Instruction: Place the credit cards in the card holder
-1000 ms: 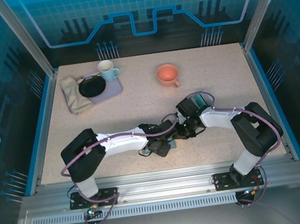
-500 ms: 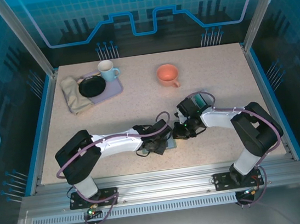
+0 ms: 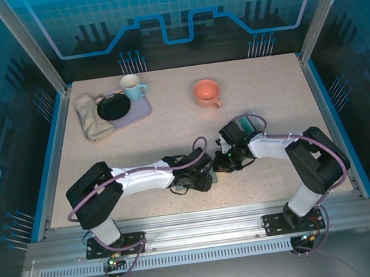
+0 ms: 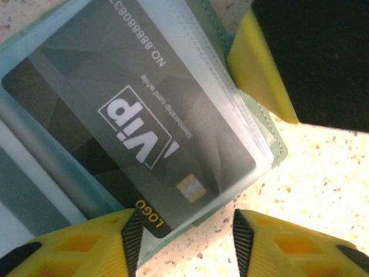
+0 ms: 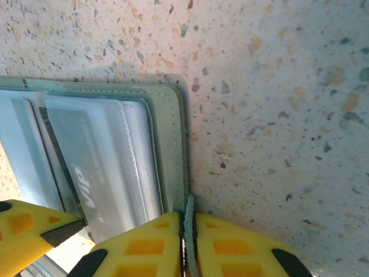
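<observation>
**Left arm leans back; VIP card almost seated**

Over the last second the left arm's elbow has drawn back toward the near-left corner, and its wrist has edged away from the right gripper [image 5: 189, 245]. The left gripper [image 4: 181, 242] hangs over the open card holder [image 4: 262, 130] with its jaws apart and nothing between them. The dark VIP card [image 4: 127, 115] lies directly ahead of it, mostly inside a clear sleeve. One corner pokes out beside a pad, probably for a last push.

The right gripper is clamped on the holder's thin tab [image 5: 188, 222], likely pinning the wallet flat against that push.

The speckled beige table [image 3: 269, 100] carries, far beyond both grippers, an orange cup [image 3: 206, 92] and a lilac tray [image 3: 142, 110]. Blue-lit panels and aluminium posts enclose the cell.
</observation>
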